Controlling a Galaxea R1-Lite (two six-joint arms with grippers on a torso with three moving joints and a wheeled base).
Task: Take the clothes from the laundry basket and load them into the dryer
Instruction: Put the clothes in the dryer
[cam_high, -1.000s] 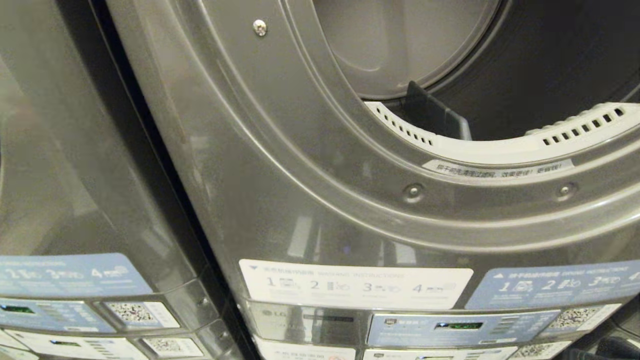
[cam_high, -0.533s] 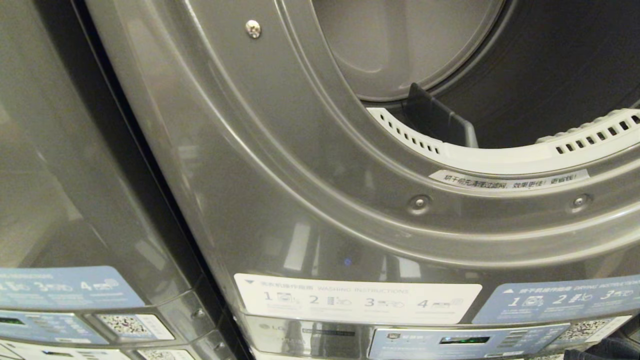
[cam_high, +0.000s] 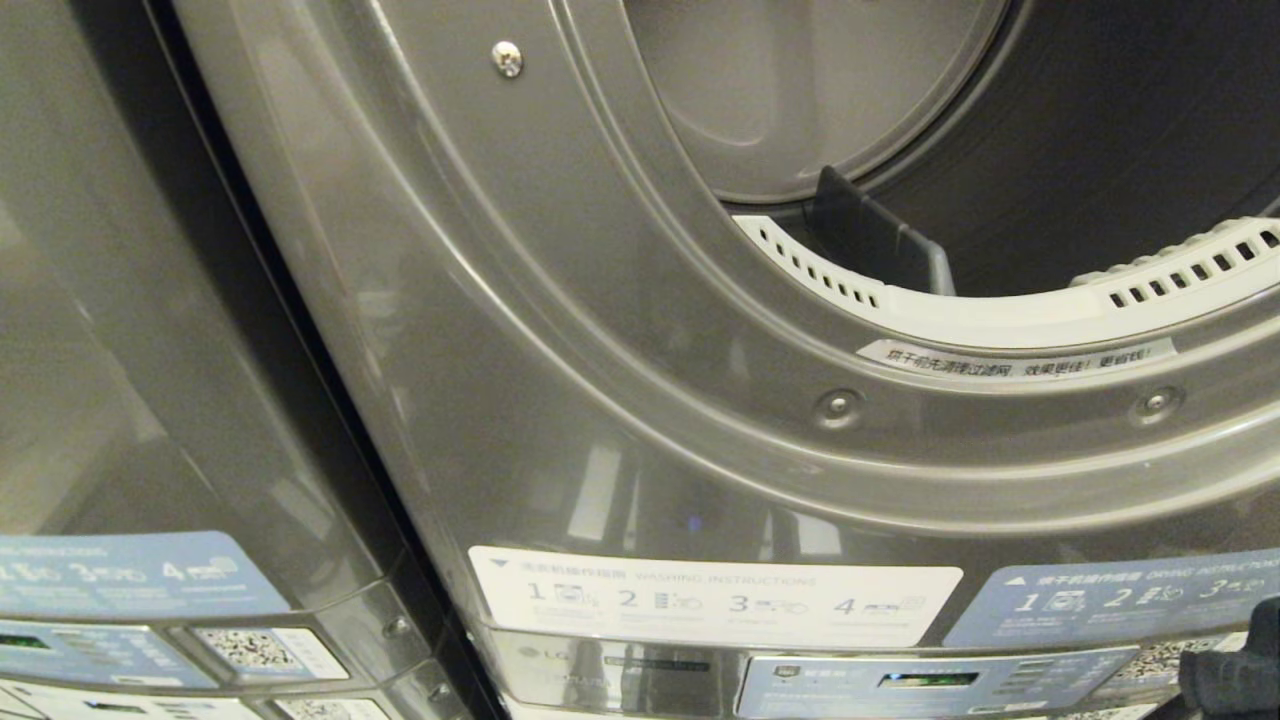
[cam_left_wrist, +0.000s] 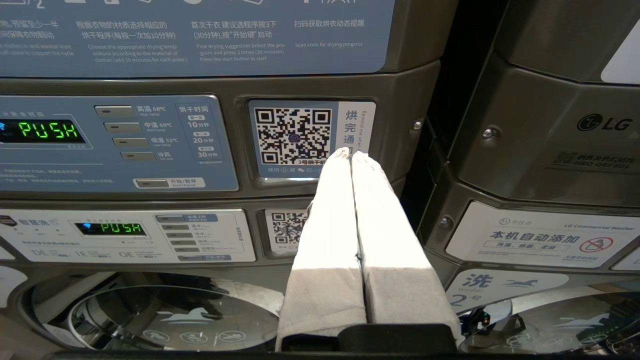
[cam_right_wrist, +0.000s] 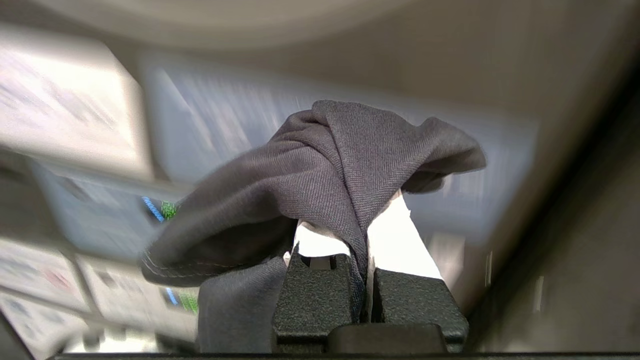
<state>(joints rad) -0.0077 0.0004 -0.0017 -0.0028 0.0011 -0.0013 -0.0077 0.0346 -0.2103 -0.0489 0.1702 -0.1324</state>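
1 dark garment sits pinched in the right pincer, below the dryer opening; trailing folds could snag the rim and slip free.

Glossy grey metal dryer, matt woven dark cloth

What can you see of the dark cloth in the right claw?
The dark cloth is a dark grey twill weave with a stitched hem. It is bunched and folded over the right claw, pinched between the white fingers, one flap hanging beside them. In the head view only a dark corner shows, at the dryer's control panel.
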